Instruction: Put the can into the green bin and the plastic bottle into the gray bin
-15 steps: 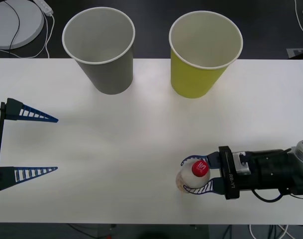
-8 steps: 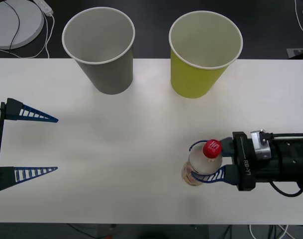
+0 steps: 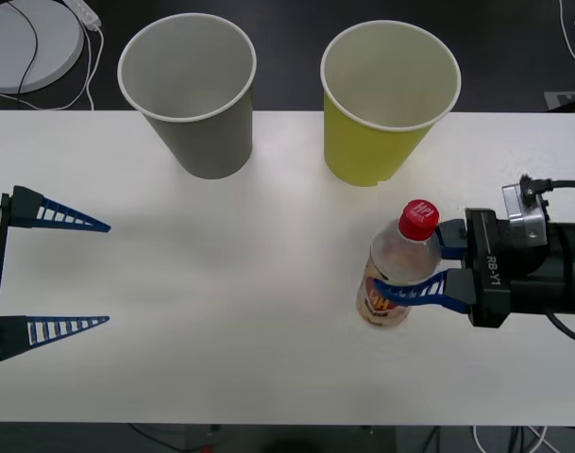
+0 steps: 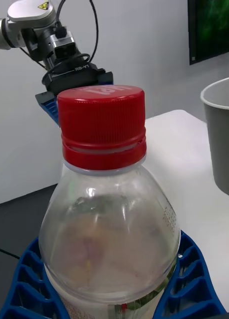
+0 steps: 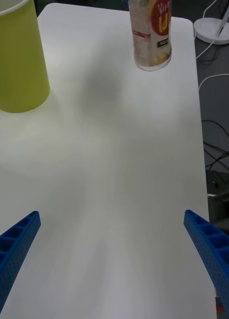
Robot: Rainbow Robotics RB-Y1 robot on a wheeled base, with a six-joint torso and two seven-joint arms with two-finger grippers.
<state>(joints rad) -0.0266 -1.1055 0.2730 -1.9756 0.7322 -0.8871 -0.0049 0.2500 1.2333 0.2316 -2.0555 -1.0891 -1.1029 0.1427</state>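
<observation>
The plastic bottle [image 3: 393, 278], clear with a red cap [image 3: 418, 219], stands upright between the blue fingers of my right gripper [image 3: 412, 269], which is shut on its body at the right of the table. It appears lifted well clear of the surface. In the right wrist view the plastic bottle [image 4: 104, 224] is held by both ribbed fingers [image 4: 190, 279]. The gray bin [image 3: 188, 94] stands at the back left and the green bin [image 3: 389, 104] at the back right, just behind the bottle. My left gripper [image 3: 106, 274] waits open at the table's left edge. The can is out of view.
A white round base [image 3: 27, 42] with a cable lies on the floor behind the table's left corner. In the left wrist view the green bin [image 5: 17, 60], the bottle [image 5: 151, 35] and the white table [image 5: 114, 149] lie ahead of my open left gripper [image 5: 112, 215].
My right gripper has raised the bottle from the table and carried it right and toward the back, closer to the green bin. The left arm has not moved.
</observation>
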